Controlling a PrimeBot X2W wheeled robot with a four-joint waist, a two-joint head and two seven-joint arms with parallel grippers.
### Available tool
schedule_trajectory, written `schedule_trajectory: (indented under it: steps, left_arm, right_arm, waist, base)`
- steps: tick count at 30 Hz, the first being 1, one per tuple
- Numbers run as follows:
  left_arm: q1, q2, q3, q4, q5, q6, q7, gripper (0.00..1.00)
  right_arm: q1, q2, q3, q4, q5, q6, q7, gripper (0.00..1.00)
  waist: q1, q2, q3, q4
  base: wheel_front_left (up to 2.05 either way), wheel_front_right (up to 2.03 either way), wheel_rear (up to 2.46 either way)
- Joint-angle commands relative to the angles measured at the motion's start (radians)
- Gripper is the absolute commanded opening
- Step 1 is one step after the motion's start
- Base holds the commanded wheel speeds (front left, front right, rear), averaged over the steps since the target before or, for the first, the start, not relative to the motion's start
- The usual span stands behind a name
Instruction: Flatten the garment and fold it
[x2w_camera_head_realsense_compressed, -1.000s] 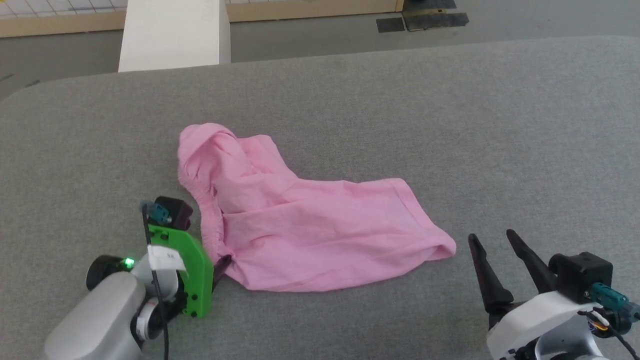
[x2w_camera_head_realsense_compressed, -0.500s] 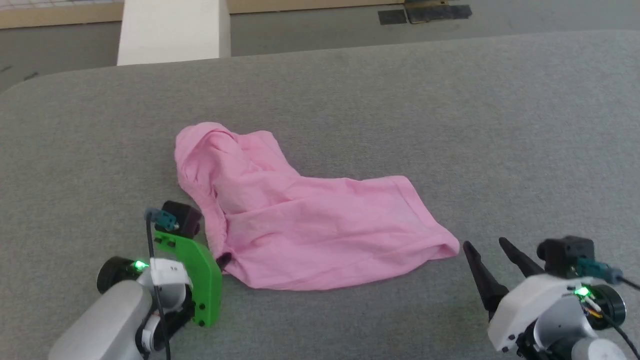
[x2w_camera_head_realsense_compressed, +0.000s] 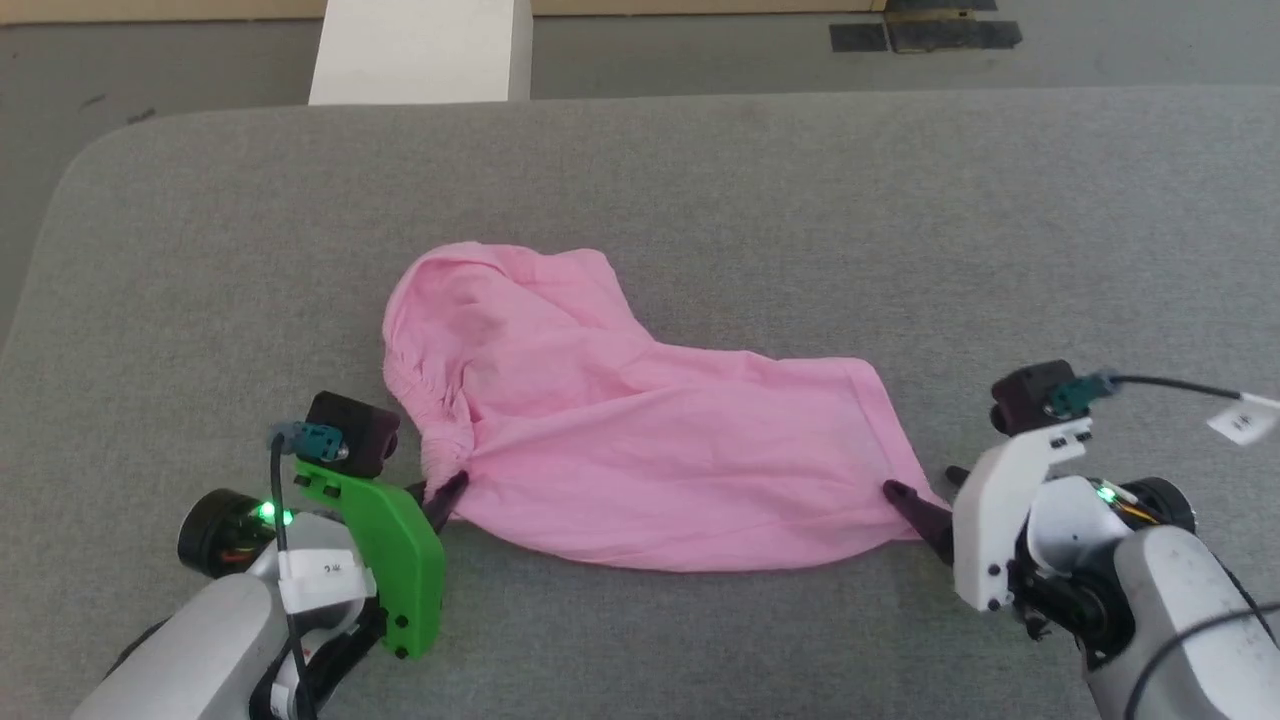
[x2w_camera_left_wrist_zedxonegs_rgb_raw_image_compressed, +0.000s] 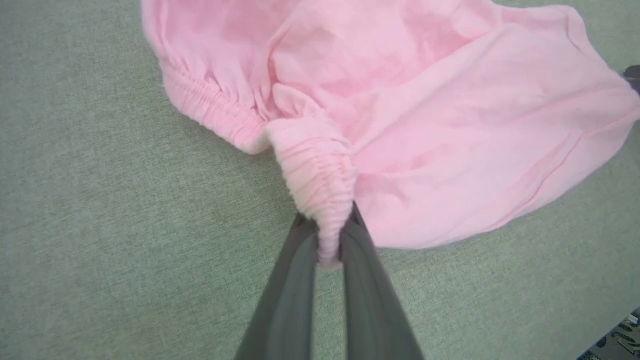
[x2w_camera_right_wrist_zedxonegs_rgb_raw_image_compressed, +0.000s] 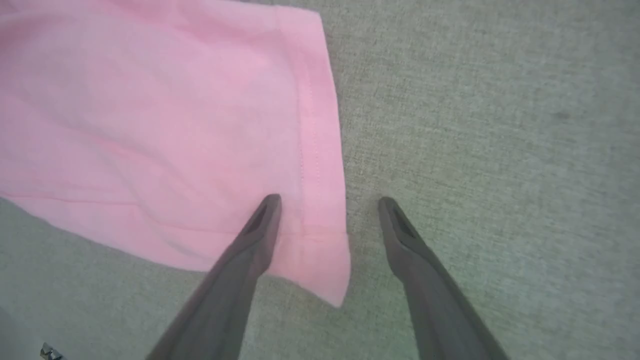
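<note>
The light pink garment (x2w_camera_head_realsense_compressed: 620, 440) lies rumpled on the grey table, its gathered band (x2w_camera_head_realsense_compressed: 425, 410) along the left side. My left gripper (x2w_camera_head_realsense_compressed: 447, 497) is shut on the near end of that band, and in the left wrist view the two fingers pinch the bunched elastic (x2w_camera_left_wrist_zedxonegs_rgb_raw_image_compressed: 327, 200) between them at the left gripper's tips (x2w_camera_left_wrist_zedxonegs_rgb_raw_image_compressed: 329, 235). At the garment's hemmed right corner (x2w_camera_right_wrist_zedxonegs_rgb_raw_image_compressed: 320, 210) my right gripper (x2w_camera_right_wrist_zedxonegs_rgb_raw_image_compressed: 327, 205) stands open, one finger over the fabric and the other over bare table. The same right gripper (x2w_camera_head_realsense_compressed: 925, 500) shows at the corner in the head view.
The garment lies on a grey fabric-covered table (x2w_camera_head_realsense_compressed: 800, 230) with a rounded far-left corner. A white block (x2w_camera_head_realsense_compressed: 420, 50) stands beyond the far edge, with floor and dark mats (x2w_camera_head_realsense_compressed: 925, 35) behind it.
My left gripper has shut on the gathered band and tugged it slightly. My right gripper has moved in to the garment's right corner, still open. The head camera has shifted.
</note>
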Motion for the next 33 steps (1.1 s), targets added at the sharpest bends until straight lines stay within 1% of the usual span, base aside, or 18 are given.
schedule_trajectory:
  steps: [1, 4, 7, 8, 10, 11, 13, 15, 20, 23, 28, 33]
  left_arm:
    - [0.007, 0.004, 0.001, -0.005, 0.008, 0.007, -0.002, 0.0]
    - [0.002, -0.004, -0.007, -0.006, 0.01, 0.001, -0.003, 0.0]
    - [0.001, -0.01, -0.011, 0.0, 0.01, 0.0, -0.006, 0.0]
    - [0.003, -0.011, -0.011, 0.004, 0.008, 0.0, -0.008, 0.0]
    - [0.005, -0.013, -0.012, 0.009, 0.006, -0.001, -0.011, 0.0]
    - [0.008, -0.013, -0.012, 0.012, 0.004, -0.001, -0.012, 0.0]
    - [0.013, -0.013, -0.012, 0.018, 0.0, 0.0, -0.014, 0.0]
    - [0.019, -0.012, -0.014, 0.021, -0.003, 0.0, -0.012, 0.0]
    - [0.008, 0.003, -0.007, 0.005, -0.001, -0.008, -0.016, 0.0]
    - [-0.021, 0.019, 0.005, -0.019, 0.011, -0.011, -0.017, 0.0]
    - [-0.105, 0.044, 0.04, -0.053, 0.033, -0.013, -0.012, 0.0]
    - [-0.252, 0.052, 0.062, -0.063, 0.058, -0.03, 0.036, 0.0]
  right_arm:
    - [-0.031, -0.006, 0.016, 0.04, 0.019, -0.002, 0.019, 1.0]
    - [-0.061, -0.016, 0.074, 0.13, 0.056, -0.002, 0.082, 1.0]
    - [-0.06, -0.023, 0.132, 0.182, 0.1, -0.002, 0.152, 1.0]
    - [-0.056, -0.026, 0.148, 0.196, 0.117, -0.002, 0.178, 0.92]
    - [-0.049, -0.03, 0.171, 0.207, 0.141, -0.002, 0.211, 0.21]
    - [-0.046, -0.028, 0.175, 0.208, 0.155, -0.002, 0.218, 0.0]
    - [-0.043, -0.033, 0.188, 0.207, 0.168, -0.002, 0.23, 0.0]
    - [-0.045, -0.038, 0.192, 0.191, 0.181, -0.002, 0.221, 0.0]
    - [-0.069, -0.069, 0.185, 0.104, 0.194, -0.002, 0.141, 0.0]
    - [-0.085, -0.085, 0.152, 0.047, 0.187, -0.002, 0.076, 0.0]
    - [-0.114, -0.095, 0.085, -0.027, 0.157, -0.002, 0.007, 0.0]
    - [-0.179, -0.089, -0.006, -0.094, 0.112, -0.002, -0.056, 0.0]
  waist:
    - [0.0, 0.0072, 0.016, 0.014]
    - [0.0, 0.0072, 0.026, 0.03]
    - [0.0, 0.0072, 0.03, 0.039]
    - [0.0, 0.0072, 0.03, 0.041]
    - [0.0, 0.0072, 0.029, 0.043]
    - [0.0, 0.0072, 0.027, 0.043]
    - [0.0, 0.0072, 0.019, 0.04]
    - [0.0, 0.0072, 0.009, 0.037]
    - [0.0, 0.0072, -0.031, 0.034]
    - [0.0, 0.0072, -0.061, 0.035]
    - [0.0, 0.0072, -0.11, 0.037]
    - [0.0, 0.0072, -0.14, 0.036]
  base:
    - [0.0, 0.0, 0.0]
    - [0.0, 0.0, 0.0]
    - [0.0, 0.0, 0.0]
    - [0.0, 0.0, 0.0]
    - [0.0, 0.0, 0.0]
    - [0.0, 0.0, 0.0]
    - [0.0, 0.0, 0.0]
    - [0.0, 0.0, 0.0]
    - [0.0, 0.0, 0.0]
    - [0.0, 0.0, 0.0]
    - [0.0, 0.0, 0.0]
    - [0.0, 0.0, 0.0]
